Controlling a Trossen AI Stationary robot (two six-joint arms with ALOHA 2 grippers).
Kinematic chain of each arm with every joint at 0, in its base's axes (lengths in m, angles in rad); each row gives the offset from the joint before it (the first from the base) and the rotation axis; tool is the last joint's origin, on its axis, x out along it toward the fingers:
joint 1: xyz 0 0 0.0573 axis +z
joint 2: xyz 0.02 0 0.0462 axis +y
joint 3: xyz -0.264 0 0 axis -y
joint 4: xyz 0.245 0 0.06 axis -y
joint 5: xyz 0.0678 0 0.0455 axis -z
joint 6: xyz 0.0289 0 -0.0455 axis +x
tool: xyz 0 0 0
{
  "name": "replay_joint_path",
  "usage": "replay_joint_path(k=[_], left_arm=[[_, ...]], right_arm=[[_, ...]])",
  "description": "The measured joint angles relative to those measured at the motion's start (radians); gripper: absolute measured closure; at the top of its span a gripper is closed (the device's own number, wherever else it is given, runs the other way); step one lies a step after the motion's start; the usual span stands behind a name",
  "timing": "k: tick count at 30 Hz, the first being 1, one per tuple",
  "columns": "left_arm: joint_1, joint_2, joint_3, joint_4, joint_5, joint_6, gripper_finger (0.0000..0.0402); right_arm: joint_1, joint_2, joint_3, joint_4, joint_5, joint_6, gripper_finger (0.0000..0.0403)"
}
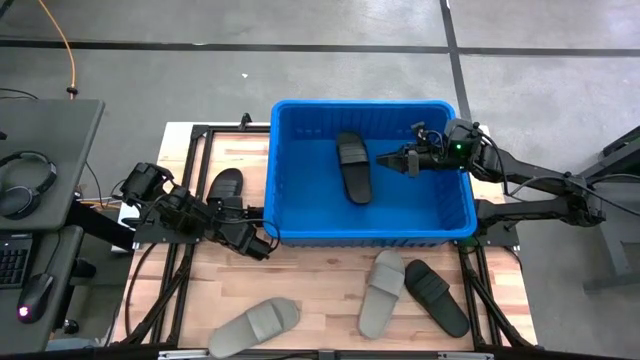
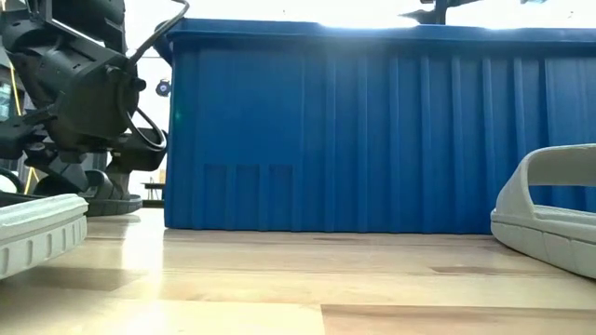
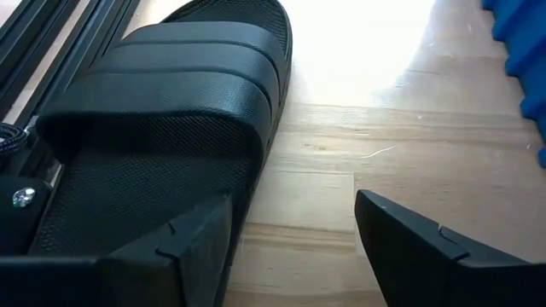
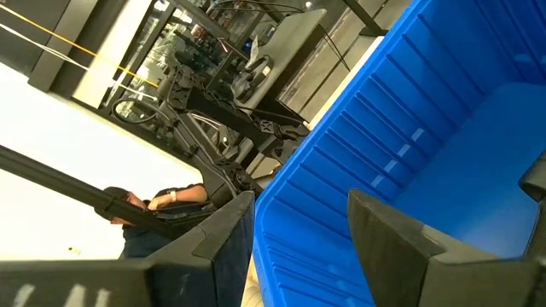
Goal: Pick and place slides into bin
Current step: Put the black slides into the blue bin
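— Well, where's the right pincer (image 1: 383, 160)?
— Over the big bright blue plastic bin (image 1: 300, 215), fingers apart, empty, with one black foam slide (image 1: 353, 166) lying inside.
— And the left pincer (image 1: 222, 207)?
— Spread open at another black ribbed slide (image 3: 162, 111) on the wooden table (image 1: 320, 290).

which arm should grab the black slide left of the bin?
Left. The left gripper is open right beside that black slide; the right gripper hangs over the bin, empty.

A: We're seeing two matte-black arms, the left arm (image 1: 190, 215) blocky-jointed with looping black cables.

B: And the right arm (image 1: 520, 170) shows a green light; we spot a silver screw (image 3: 20, 198).
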Motion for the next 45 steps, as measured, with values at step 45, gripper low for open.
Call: replay_joint_path(k=[45], left_arm=[[0.0,0.0,0.0,-0.045,0.045,-0.058,0.0186]], right_arm=[[0.0,0.0,0.0,-0.005,-0.004,0.0,0.0224]])
